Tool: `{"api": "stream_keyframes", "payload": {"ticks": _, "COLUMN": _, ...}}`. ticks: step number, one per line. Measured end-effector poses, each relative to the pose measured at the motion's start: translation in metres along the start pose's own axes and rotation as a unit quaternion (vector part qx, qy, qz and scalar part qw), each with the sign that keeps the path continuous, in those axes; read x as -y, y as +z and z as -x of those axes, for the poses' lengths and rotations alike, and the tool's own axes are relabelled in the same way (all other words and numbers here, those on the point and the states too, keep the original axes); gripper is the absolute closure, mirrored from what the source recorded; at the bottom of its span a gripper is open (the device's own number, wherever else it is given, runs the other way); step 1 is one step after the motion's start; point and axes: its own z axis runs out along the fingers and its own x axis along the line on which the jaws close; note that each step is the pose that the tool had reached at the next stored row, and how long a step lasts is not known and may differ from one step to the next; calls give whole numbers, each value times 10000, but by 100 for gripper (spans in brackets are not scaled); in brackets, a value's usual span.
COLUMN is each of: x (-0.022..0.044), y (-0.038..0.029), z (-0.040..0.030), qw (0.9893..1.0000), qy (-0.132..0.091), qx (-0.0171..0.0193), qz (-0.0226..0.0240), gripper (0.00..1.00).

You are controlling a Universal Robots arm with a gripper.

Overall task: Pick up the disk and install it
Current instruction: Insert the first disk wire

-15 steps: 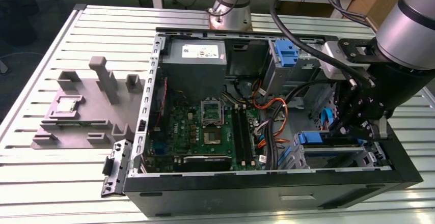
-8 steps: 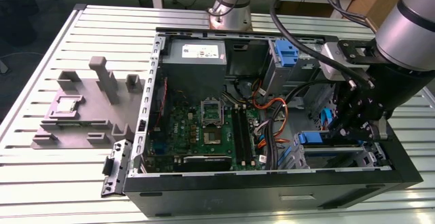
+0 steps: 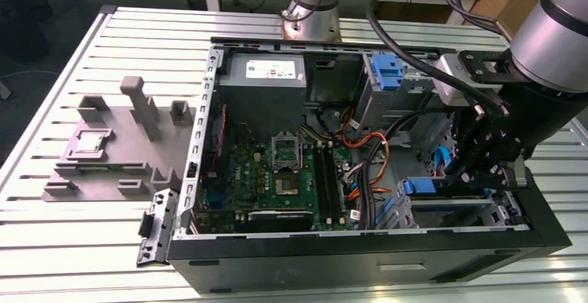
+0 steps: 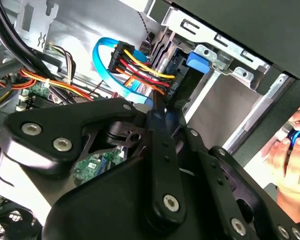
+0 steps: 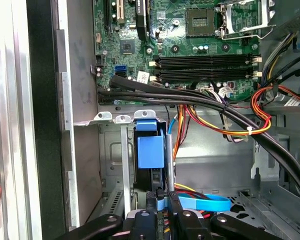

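A grey slatted bench [image 3: 55, 241] carries an open computer case [image 3: 368, 258], and the arm reaches down into its corner at about four o'clock in the exterior view. The end effector [image 5: 162, 200] is part open at the disk [image 5: 151, 150], which stands on edge in the drive bay [image 5: 112, 150], its blue bracket towards the camera in the first wrist view. The bundle of coloured cables [image 5: 230, 125] lies just beside it, at two o'clock from the disk. To do this step well, I think the disk must stay parallel to the bay rails and not push the cables. A person's hand [image 4: 290, 160] rests outside the case wall.
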Motion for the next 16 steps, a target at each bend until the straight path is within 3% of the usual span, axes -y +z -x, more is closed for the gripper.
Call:
{"api": "stream_keyframes", "payload": {"ticks": 6, "x": 3, "y": -76, "z": -1, "qw": 10000, "qy": 1, "qx": 14, "qz": 10, "gripper": 76}}
{"api": "stream_keyframes", "payload": {"ticks": 12, "x": 4, "y": -93, "z": -1, "qw": 10000, "qy": 2, "qx": 39, "qz": 21, "gripper": 78}}
{"api": "stream_keyframes", "payload": {"ticks": 14, "x": 4, "y": -93, "z": -1, "qw": 10000, "qy": 3, "qx": 41, "qz": 21, "gripper": 90}}
{"api": "stream_keyframes", "payload": {"ticks": 16, "x": 4, "y": -93, "z": -1, "qw": 10000, "qy": 3, "qx": 41, "qz": 21, "gripper": 90}}
